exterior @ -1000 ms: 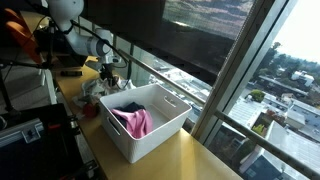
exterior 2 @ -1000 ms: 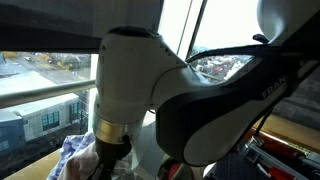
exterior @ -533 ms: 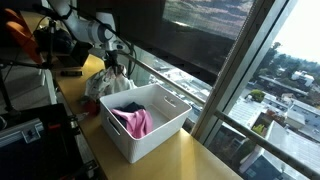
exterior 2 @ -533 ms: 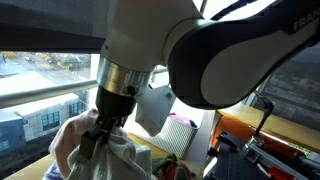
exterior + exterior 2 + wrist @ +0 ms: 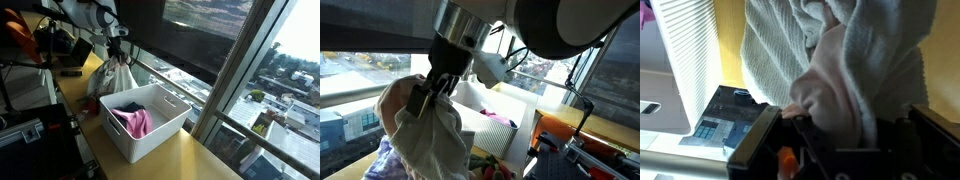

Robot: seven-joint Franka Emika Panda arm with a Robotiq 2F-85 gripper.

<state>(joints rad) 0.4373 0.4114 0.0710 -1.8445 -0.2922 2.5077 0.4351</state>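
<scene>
My gripper [image 5: 117, 55] is shut on a pale grey-white cloth [image 5: 113, 78] and holds its top above the wooden counter, behind the white basket [image 5: 150, 135]. In an exterior view the gripper [image 5: 423, 97] pinches the top of the bunched cloth [image 5: 428, 140], which droops below it. In the wrist view the cloth [image 5: 840, 60] fills most of the picture and runs into the jaws [image 5: 840, 135]. The basket holds a pink cloth [image 5: 135, 122] and a dark item.
A wooden counter [image 5: 180, 160] runs along a large window with a railing [image 5: 175, 85]. A patterned cloth [image 5: 382, 165] lies under the hanging cloth. Dark equipment and an orange item [image 5: 20, 35] stand at the back. The basket's slatted side [image 5: 685, 60] shows in the wrist view.
The gripper has risen with the pale cloth, lifting its top while its lower part still rests on the counter behind the basket.
</scene>
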